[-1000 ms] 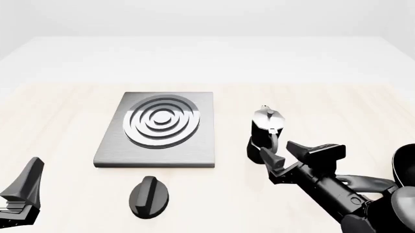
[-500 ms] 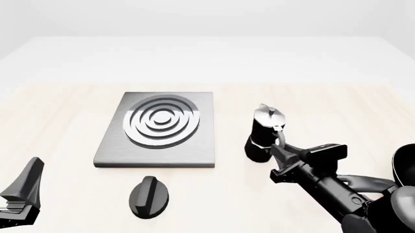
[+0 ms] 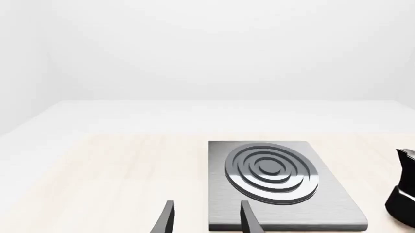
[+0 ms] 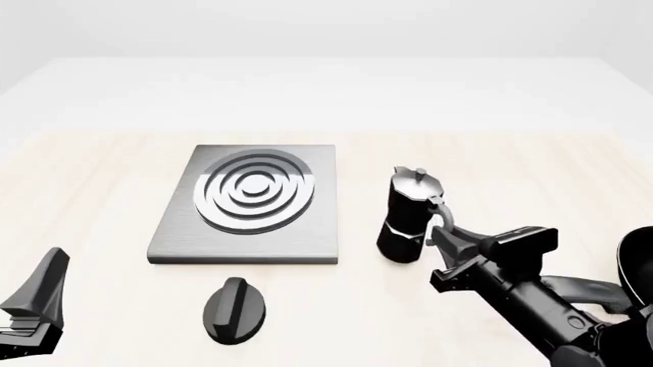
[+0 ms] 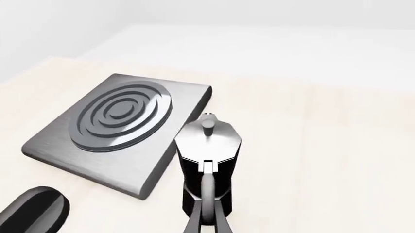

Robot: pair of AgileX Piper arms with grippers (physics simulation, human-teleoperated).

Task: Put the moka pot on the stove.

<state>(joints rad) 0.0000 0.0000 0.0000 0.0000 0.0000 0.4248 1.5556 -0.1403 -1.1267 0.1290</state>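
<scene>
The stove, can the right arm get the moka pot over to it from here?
Probably yes: the right pincer grips the moka pot by its handle, and nothing stands between it and the stove.

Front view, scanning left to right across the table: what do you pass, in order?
Left gripper → stove → moka pot → right gripper, its fingers closed on the pot's handle. The black knob sits below the stove, overlapping its span.
</scene>
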